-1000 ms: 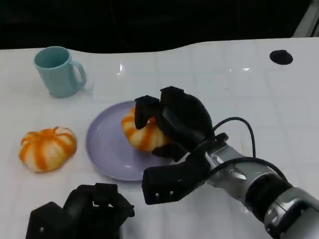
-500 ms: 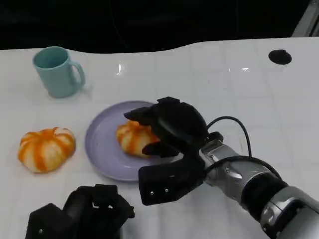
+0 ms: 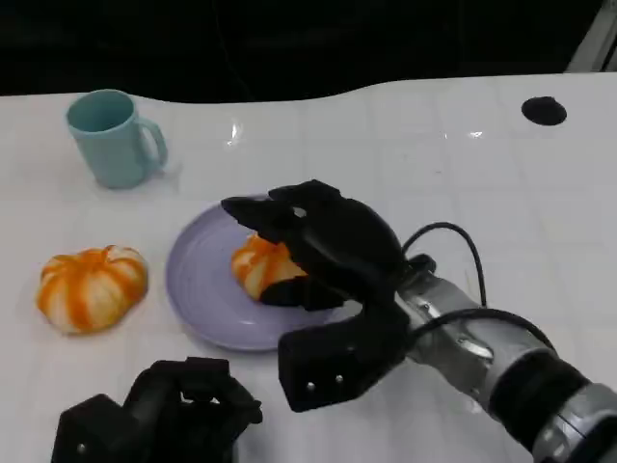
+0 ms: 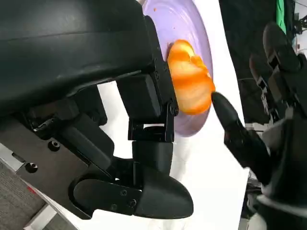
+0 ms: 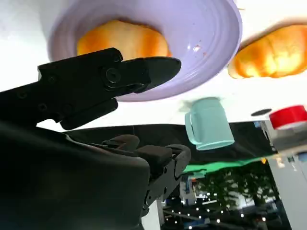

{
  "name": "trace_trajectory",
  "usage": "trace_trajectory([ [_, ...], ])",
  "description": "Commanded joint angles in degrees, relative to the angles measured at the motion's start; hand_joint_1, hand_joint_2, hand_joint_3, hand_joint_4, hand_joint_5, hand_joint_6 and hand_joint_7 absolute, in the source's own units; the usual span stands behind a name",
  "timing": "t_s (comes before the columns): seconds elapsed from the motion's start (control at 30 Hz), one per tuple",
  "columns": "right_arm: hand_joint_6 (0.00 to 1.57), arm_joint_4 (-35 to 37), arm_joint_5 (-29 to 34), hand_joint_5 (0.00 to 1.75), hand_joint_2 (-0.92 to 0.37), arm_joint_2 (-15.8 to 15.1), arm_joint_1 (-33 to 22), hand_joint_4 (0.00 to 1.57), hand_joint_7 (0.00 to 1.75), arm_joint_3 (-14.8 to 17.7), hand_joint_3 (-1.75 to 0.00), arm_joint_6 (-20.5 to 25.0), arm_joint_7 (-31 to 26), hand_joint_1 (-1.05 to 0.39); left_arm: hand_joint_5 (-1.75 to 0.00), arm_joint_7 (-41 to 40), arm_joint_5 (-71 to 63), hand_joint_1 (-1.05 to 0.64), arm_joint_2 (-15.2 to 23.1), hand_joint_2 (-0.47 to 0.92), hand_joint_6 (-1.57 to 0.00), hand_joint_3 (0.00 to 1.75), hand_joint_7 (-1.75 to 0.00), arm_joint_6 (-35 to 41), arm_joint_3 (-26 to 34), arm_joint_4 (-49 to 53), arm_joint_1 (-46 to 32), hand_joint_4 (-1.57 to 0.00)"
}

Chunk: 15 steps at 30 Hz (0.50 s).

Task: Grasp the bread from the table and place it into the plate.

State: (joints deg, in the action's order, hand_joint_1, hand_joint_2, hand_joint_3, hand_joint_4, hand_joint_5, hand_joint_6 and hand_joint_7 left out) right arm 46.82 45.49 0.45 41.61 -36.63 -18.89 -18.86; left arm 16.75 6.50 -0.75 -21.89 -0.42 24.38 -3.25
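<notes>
Now two round, ribbed orange breads show: one [image 3: 258, 266] lies in the smooth lilac plate [image 3: 198, 280], another [image 3: 92, 287] left on the table. Right hand [image 3: 318, 246] hovers over it, fingers spread, empty. Left hand [image 3: 159, 415] curled near.

On the white worktop [image 3: 501, 193], a lavender plate [image 3: 198, 280] at centre carries bread [image 3: 258, 265] striped orange and cream, a second bread [image 3: 89, 287] at left shows the same stripes, a pale teal mug [image 3: 111, 137] sits upper left, and both hands are black.
</notes>
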Motion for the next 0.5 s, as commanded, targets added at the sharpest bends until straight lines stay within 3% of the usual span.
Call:
trace_trajectory([
  [0.03, 0.32, -5.9, -0.9, 0.41, -0.92, -3.5, -3.9, 0.22, 0.06, 1.5, -0.21, -2.1, -1.6, -0.62, -1.22, -0.1, -0.2, -1.05, 0.9, 0.62, -1.4, 0.55, -0.76, 0.3, 0.3, 0.1, 0.2, -1.57],
  [0.37, 0.54, -16.6, -4.5, 0.56, -0.92, -9.2, -14.6, 0.38, 0.15, 6.1, -0.17, -9.6, -3.3, -0.48, -1.22, 0.5, 0.2, -1.05, 1.0, 0.62, -1.4, 0.54, -0.76, 0.0, 0.3, 0.2, 0.2, -1.57],
  [0.5, 0.72, -19.4, -8.7, 0.65, -0.92, -9.7, -18.5, 0.55, 0.21, 9.2, -0.12, -13.6, -3.0, -0.37, -1.22, 0.0, -0.2, -1.05, 1.0, 0.62, -1.4, 0.54, -0.76, 0.5, 0.1, -0.3, 0.0, -1.57],
])
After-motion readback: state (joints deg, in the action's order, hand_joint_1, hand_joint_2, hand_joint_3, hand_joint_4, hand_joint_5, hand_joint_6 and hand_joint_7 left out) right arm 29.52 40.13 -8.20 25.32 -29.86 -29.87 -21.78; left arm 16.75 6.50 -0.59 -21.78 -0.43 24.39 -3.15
